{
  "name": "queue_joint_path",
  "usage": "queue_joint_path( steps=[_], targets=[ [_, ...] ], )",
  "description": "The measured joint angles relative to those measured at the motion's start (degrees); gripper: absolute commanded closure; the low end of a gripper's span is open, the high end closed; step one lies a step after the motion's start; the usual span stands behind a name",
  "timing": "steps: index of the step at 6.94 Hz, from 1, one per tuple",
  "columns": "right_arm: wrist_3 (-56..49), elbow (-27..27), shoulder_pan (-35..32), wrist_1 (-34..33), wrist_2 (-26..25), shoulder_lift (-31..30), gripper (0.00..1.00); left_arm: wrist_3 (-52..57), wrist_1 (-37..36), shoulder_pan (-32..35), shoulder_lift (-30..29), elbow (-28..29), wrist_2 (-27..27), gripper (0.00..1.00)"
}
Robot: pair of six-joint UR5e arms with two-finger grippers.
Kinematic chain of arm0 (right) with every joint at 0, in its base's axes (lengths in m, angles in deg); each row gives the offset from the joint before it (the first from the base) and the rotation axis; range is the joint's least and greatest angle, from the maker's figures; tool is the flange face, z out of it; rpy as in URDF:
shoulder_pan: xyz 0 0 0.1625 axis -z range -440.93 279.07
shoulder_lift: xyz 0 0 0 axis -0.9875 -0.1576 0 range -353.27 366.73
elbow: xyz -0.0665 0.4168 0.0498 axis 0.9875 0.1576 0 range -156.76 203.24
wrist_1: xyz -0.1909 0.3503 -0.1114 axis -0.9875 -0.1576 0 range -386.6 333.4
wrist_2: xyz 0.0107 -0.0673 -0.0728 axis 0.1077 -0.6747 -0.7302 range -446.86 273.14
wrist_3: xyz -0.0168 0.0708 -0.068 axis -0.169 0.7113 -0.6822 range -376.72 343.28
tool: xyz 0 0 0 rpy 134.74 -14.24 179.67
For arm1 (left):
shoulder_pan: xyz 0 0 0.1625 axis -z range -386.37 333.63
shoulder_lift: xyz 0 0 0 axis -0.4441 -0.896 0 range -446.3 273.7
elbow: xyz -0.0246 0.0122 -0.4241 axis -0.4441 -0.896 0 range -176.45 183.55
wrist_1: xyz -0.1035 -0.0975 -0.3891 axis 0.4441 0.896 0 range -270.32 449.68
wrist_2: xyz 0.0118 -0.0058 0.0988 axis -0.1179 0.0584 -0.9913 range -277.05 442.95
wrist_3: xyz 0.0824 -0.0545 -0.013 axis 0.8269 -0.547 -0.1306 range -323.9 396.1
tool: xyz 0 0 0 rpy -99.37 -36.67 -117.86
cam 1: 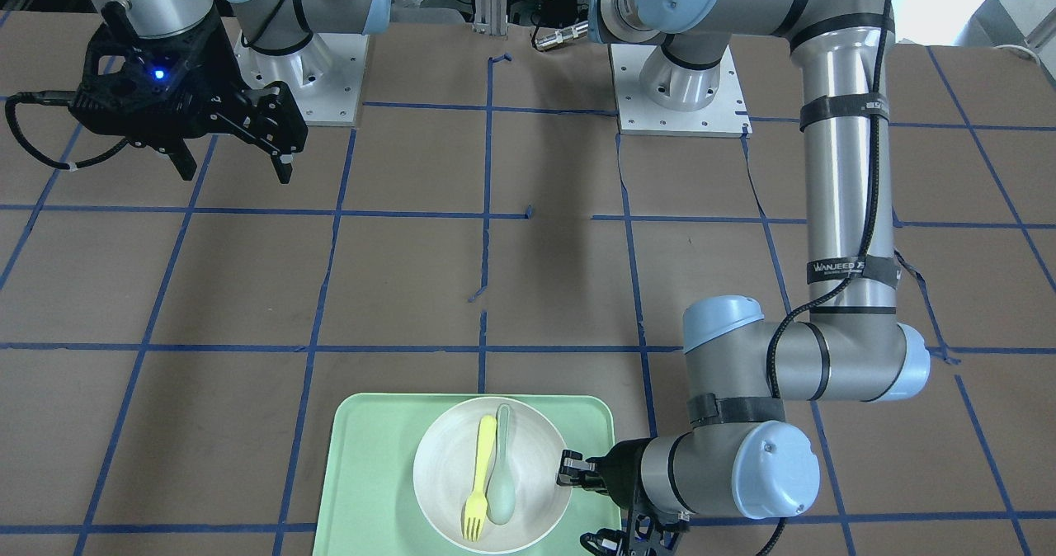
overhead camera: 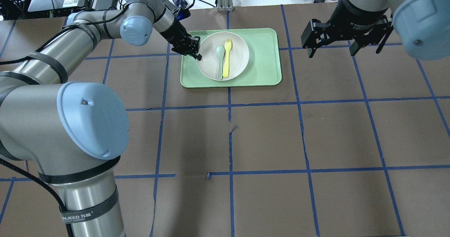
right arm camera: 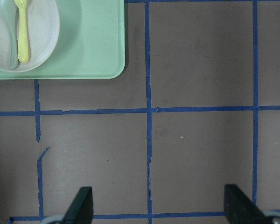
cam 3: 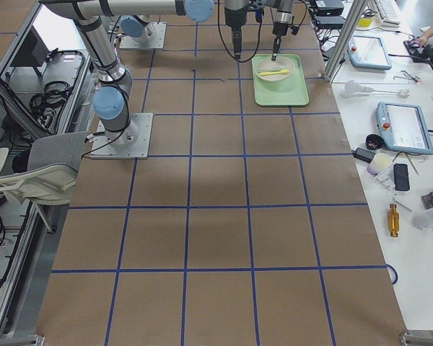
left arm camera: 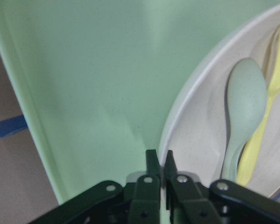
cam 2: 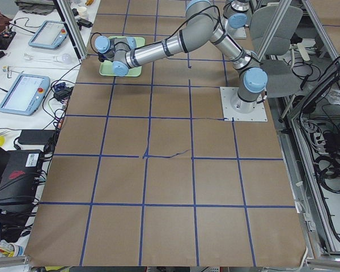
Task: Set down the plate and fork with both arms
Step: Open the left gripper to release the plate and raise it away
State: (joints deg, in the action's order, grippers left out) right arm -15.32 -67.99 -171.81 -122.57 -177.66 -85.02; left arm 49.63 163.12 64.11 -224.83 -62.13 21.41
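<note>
Plate [overhead camera: 240,50], upper centre overhead, on tray [overhead camera: 263,63]: left claw [overhead camera: 195,52] pinched on its left rim. Fork [overhead camera: 227,58] in plate, long axis up-frame; right claw [overhead camera: 332,53] wide, empty, well apart, upper right.

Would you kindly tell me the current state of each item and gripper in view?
Tray: flat on the table.
Plate: resting on the tray.
Fork: lying in the plate.
Spoon: lying in the plate, beside the fork.
Left gripper: shut on the plate's rim.
Right gripper: open, empty, above the table.
</note>
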Motion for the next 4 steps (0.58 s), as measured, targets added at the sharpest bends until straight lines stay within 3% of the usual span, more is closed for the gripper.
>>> queue_joint_path(
  steps=[2, 4],
  targets=[
    [0.0, 0.0, 0.0, 0.0, -0.01, 0.0, 0.0, -0.2, -0.02, 0.04, 0.03, -0.24, 2.58, 0.01],
    [0.0, 0.0, 0.0, 0.0, -0.13, 0.0, 0.0, -0.58, 0.29, 0.03, 0.86, -0.47, 3.06, 0.0]
  ],
)
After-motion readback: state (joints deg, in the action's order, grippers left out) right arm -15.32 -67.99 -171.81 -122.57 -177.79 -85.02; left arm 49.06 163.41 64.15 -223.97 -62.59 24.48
